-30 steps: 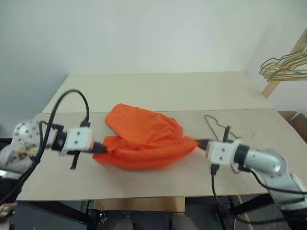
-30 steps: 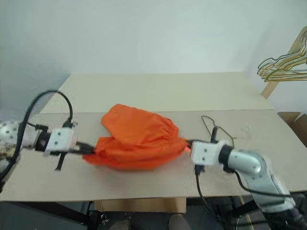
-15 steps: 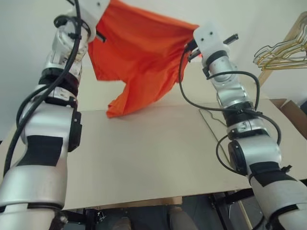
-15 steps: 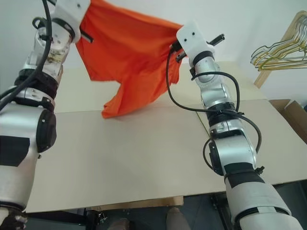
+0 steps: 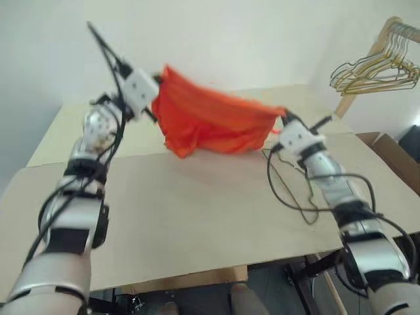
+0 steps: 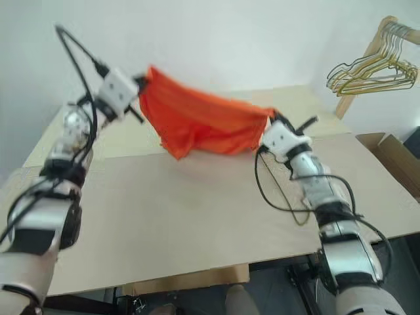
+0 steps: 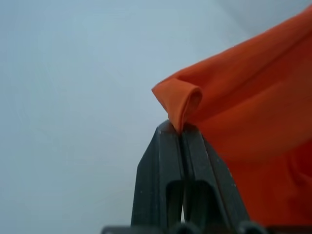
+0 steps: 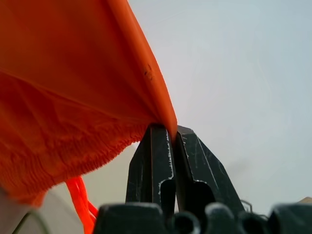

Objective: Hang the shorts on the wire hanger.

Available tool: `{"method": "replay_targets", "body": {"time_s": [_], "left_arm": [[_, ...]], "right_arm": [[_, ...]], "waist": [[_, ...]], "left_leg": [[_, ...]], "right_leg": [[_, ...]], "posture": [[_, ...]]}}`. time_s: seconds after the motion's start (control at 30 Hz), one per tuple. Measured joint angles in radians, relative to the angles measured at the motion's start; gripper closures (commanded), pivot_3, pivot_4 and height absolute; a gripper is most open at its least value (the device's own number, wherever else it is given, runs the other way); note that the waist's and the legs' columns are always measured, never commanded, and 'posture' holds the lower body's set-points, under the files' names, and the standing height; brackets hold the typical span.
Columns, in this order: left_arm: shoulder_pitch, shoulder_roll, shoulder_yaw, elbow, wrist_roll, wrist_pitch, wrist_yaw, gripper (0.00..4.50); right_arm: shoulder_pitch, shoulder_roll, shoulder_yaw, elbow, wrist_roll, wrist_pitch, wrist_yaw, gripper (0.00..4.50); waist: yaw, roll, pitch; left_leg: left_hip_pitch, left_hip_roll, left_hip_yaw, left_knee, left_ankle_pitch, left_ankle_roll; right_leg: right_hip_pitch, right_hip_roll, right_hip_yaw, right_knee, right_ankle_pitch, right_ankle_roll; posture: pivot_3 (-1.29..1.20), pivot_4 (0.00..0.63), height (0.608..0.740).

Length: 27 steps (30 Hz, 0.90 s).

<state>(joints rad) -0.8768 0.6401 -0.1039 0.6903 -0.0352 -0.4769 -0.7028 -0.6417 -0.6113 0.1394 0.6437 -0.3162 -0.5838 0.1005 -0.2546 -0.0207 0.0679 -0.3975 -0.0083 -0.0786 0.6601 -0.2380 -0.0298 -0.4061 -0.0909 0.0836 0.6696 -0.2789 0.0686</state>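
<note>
Shorts (image 5: 213,125) stretched above the counter (image 5: 197,216) — left gripper (image 7: 181,129) and right gripper (image 8: 170,134) each clamped on an edge.

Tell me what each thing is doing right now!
shorts: held up off the table, stretched between both grippers.
left gripper: shut on one corner of the shorts.
right gripper: shut on the other edge of the shorts.
bunch of hangers: hanging on the wooden rail, untouched.
table: bare in front of the shorts.
</note>
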Motion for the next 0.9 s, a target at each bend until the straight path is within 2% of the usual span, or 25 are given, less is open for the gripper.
{"method": "replay_targets", "body": {"time_s": [0.13, 0.33, 0.43, 0.63, 0.9], "left_arm": [[0.251, 0.157, 0.032, -0.426, -0.175, 0.238, -0.197, 4.5], [0.511, 0.406, 0.084, -0.75, -0.326, 0.449, -0.488, 4.5], [0.659, 0.504, 0.084, -0.838, -0.341, 0.45, -0.633, 4.5], [0.773, 0.513, 0.087, -0.935, -0.304, 0.441, -0.66, 4.5], [0.934, 0.514, 0.091, -1.102, -0.321, 0.541, -0.661, 4.5]], "right_arm": [[0.171, -0.064, 0.012, -0.163, 0.114, -0.052, 0.205, 4.46], [0.27, -0.152, 0.07, -0.289, 0.218, -0.102, 0.498, 4.46], [0.312, -0.202, 0.092, -0.344, 0.224, -0.118, 0.605, 4.46], [0.382, -0.251, 0.119, -0.433, 0.209, -0.125, 0.711, 4.46], [0.429, -0.325, 0.121, -0.452, 0.091, -0.191, 0.72, 4.46]], "waist": [[-0.018, 0.0, 0.0], [0.011, 0.004, 0.003], [0.034, 0.004, 0.005], [0.086, 0.005, 0.008], [0.1, 0.004, 0.01]], "left_leg": [[0.004, 0.001, -0.003, 0.001, -0.001, 0.002], [0.045, 0.006, 0.004, -0.003, -0.012, 0.016], [0.05, 0.011, 0.005, -0.002, -0.017, 0.02], [0.05, 0.014, 0.006, -0.001, -0.018, 0.02], [0.051, 0.015, 0.009, -0.001, -0.019, 0.02]], "right_leg": [[0.004, 0.0, 0.001, 0.0, 0.0, 0.0], [0.046, 0.007, 0.0, -0.013, -0.005, -0.001], [0.051, 0.012, 0.0, -0.013, -0.008, -0.005], [0.05, 0.014, 0.0, -0.012, -0.008, -0.007], [0.05, 0.015, 0.002, -0.012, -0.008, -0.007]], "posture": [[-0.09, 0.037, 0.74], [-0.1, 0.048, 0.74], [-0.11, 0.052, 0.74], [-0.13, 0.058, 0.74], [-0.14, 0.059, 0.74]]}}
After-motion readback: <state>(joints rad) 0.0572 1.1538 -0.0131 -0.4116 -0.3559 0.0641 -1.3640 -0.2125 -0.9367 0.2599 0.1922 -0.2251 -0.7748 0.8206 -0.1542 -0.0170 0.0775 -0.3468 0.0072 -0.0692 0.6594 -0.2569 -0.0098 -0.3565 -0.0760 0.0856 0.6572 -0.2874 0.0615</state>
